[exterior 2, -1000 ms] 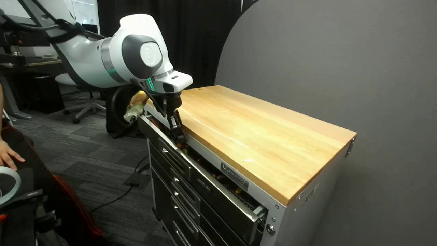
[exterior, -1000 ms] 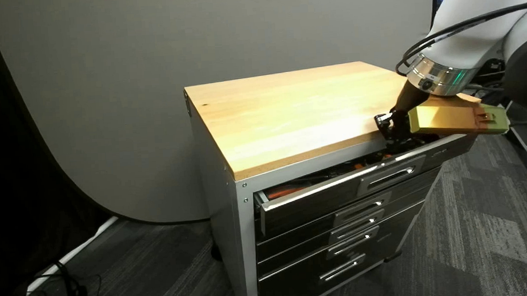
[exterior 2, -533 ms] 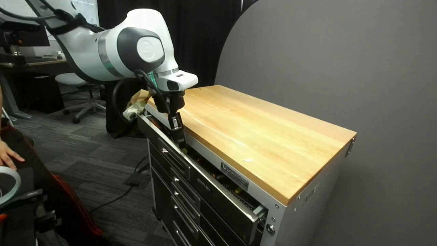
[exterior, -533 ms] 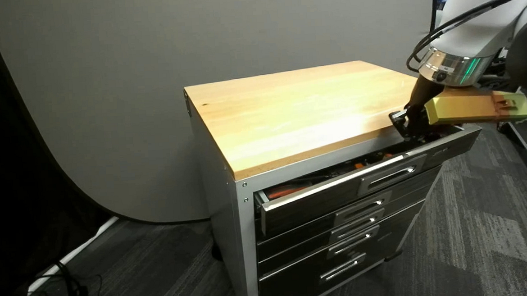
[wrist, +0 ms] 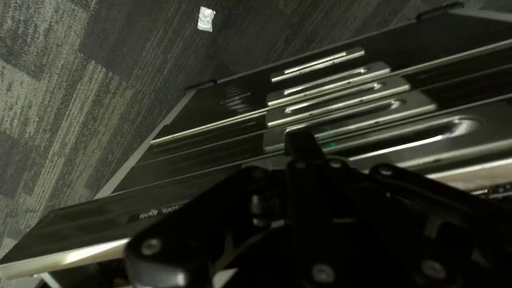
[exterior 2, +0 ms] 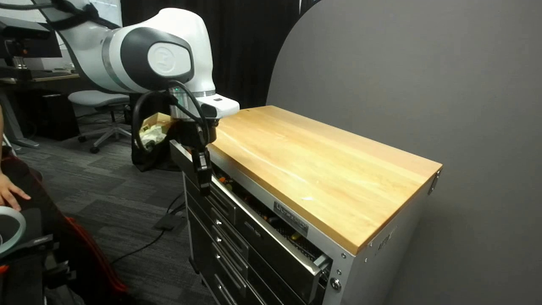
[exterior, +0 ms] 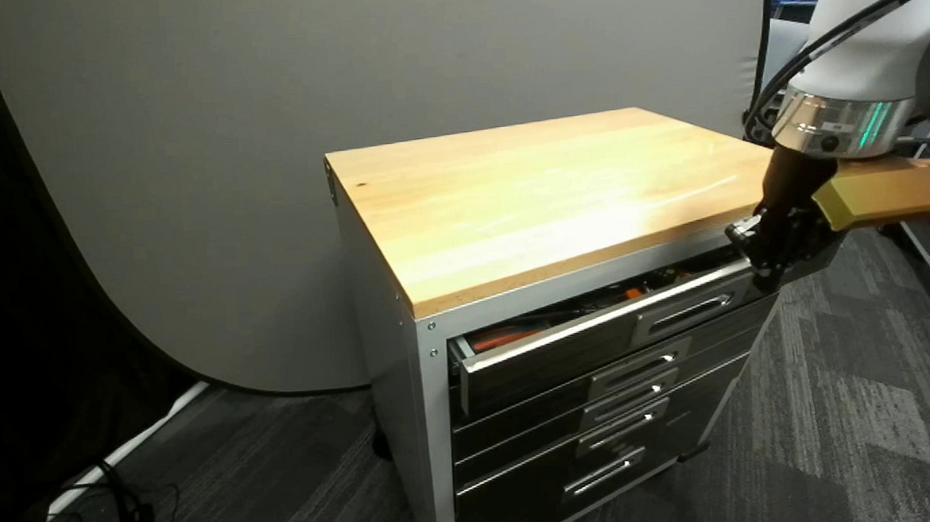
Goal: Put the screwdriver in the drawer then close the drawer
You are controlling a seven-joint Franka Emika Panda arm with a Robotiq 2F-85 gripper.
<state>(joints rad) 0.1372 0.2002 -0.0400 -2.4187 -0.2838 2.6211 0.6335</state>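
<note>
The drawer (exterior: 554, 360) is the top one of the cabinet and stands partly open. Its front also shows in an exterior view (exterior 2: 271, 235) and in the wrist view (wrist: 92, 224). My gripper (exterior: 767, 281) is just outside the drawer front, near one end, with the fingers pointing down. It also shows in an exterior view (exterior 2: 204, 188). In the wrist view the fingertips (wrist: 302, 146) are together with nothing seen between them. The screwdriver cannot be made out among the mixed things inside the drawer, and none shows on the tabletop.
The wooden tabletop (exterior: 525, 194) rises above the drawer with its front edge close to the arm. Orange tools (exterior: 501, 339) lie in the drawer. Lower drawers with bar handles (exterior: 630, 376) sit below. A person's hand (exterior 2: 12, 190) is at the side in an exterior view.
My gripper has come out from over the drawer's inside, passed over its front edge, and now hangs in front of the drawer front. The drawer has not moved.
</note>
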